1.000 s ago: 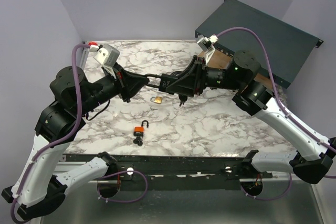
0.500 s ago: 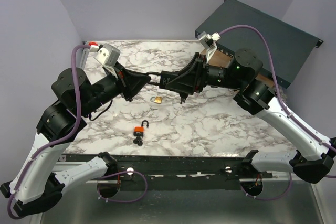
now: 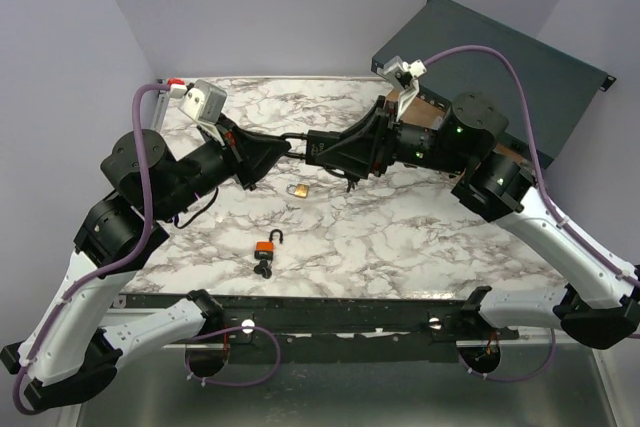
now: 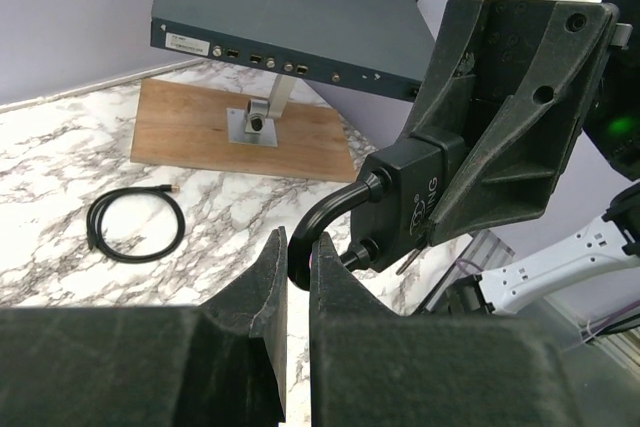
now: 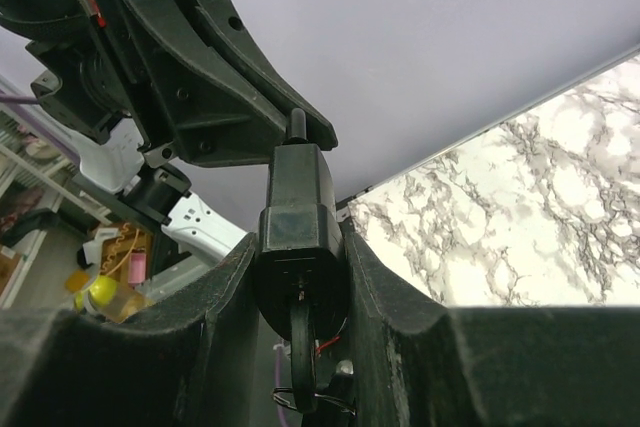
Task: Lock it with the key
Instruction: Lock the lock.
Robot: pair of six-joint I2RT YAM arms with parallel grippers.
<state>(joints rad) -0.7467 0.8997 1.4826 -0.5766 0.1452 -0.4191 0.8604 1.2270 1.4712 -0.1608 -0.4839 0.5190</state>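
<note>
Black rectangular padlock [image 5: 300, 209] hangs above the white marbled table [image 3: 400, 237]. The right gripper [image 5: 300, 247] is clamped on its body and the left gripper [image 4: 297, 247] nips the curved black shackle [image 4: 330, 212], probably bracing it for turning the dark key [image 5: 303, 342].

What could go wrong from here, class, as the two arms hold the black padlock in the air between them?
1. The left fingers pinch only the thin curved shackle, so the black padlock may twist or slip.
2. The right gripper and left gripper nearly touch; a small turn could knock them together.
3. If released, it might fall near the brass padlock below.
</note>
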